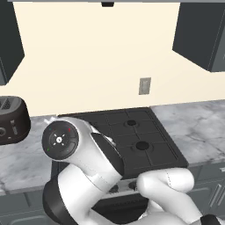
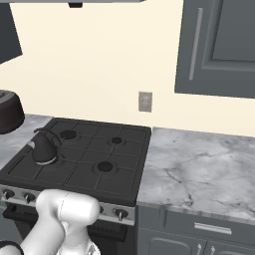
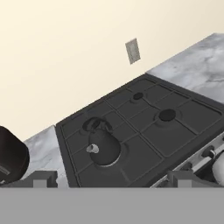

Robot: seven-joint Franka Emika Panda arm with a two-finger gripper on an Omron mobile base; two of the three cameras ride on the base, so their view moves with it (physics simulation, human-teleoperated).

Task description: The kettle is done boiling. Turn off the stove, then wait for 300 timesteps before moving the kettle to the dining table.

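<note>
Jaws (image 3: 112,177) wide open, empty — kettle (image 3: 103,146) ahead, left of centre on stove (image 3: 144,127); knobs (image 2: 121,214) small, wrong one easily turned — burner stays lit.

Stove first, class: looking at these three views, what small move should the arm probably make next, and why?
Probably raise the open gripper and move it over the stove toward the wall. The kettle sits on a front burner, untouched, and the gripper hangs above and in front of the cooktop, holding nothing. Which knob serves that burner can't be told.
</note>
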